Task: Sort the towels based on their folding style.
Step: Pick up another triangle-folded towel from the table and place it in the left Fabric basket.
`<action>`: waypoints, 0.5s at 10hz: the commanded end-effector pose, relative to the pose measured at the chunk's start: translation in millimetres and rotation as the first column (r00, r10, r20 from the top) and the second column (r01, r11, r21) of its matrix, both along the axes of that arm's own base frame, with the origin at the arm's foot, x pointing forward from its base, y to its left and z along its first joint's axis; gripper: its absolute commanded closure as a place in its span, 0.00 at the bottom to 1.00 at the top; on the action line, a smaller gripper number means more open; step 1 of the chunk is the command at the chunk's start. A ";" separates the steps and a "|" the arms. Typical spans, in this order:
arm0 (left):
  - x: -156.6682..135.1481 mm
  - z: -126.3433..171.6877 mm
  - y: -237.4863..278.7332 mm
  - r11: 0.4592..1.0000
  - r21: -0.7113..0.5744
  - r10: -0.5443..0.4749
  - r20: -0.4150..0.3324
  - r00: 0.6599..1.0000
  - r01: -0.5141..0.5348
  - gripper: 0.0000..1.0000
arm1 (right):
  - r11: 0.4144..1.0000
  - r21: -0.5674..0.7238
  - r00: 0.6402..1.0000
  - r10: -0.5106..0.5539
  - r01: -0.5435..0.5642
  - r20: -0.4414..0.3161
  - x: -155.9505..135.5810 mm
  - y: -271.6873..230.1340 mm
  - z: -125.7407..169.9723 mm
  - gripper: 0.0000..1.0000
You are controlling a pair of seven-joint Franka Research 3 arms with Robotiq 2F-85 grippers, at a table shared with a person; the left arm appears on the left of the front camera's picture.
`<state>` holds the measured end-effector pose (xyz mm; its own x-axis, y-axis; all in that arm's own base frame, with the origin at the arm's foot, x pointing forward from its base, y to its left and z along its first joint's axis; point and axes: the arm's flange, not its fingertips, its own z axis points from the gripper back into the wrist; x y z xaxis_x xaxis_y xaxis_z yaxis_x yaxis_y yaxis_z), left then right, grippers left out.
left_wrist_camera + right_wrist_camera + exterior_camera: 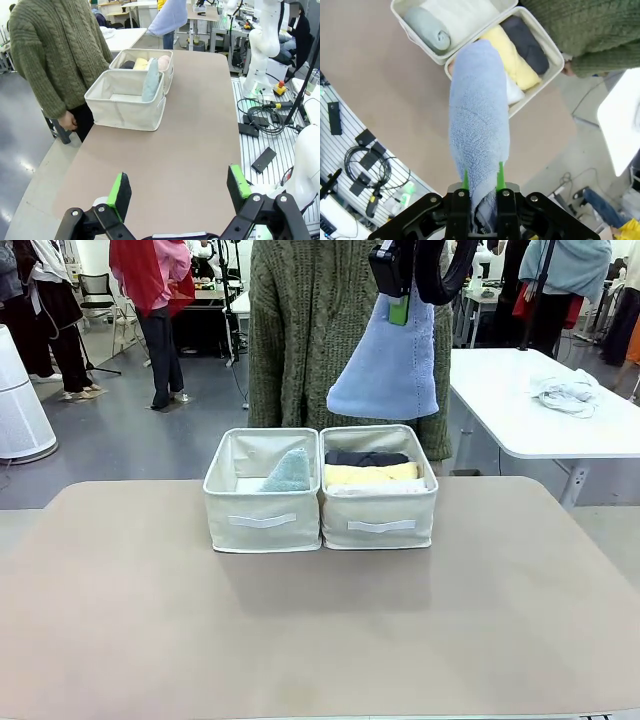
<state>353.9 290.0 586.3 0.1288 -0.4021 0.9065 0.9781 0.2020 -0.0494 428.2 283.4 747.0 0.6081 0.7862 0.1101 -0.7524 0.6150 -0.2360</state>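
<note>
My right gripper (398, 302) (482, 182) is shut on the tip of a lavender-blue cone towel (385, 365) (479, 125), which hangs high above the right bin (380, 512). That bin holds dark grey (366, 457), yellow (370, 474) and white (378, 487) rolls, and a pink roll (163, 62) shows in the left wrist view. The left bin (262, 508) holds a pale green cone towel (290, 472) (426, 29). My left gripper (179, 187) is open with nothing between its fingers, high over the table's near end, well away from both bins.
A person in a green knit sweater (310, 330) stands right behind the bins. A white table (600, 430) at the back right carries a whitish cloth bundle (565, 392). Cables (265, 120) lie on a slotted platform beside the table.
</note>
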 end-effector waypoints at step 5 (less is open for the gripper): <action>-2.4 0.2 -0.1 1.000 0.013 0.007 0.002 1.000 -0.007 0.00 | 0.987 0.042 0.987 0.150 -0.153 0.054 19.0 6.5 -7.0 0.82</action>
<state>353.9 290.0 586.3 0.1288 -0.4022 0.9064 0.9781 0.2021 -0.0493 434.2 286.7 744.6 0.5703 0.8123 0.1220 -0.7756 0.5814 -0.2458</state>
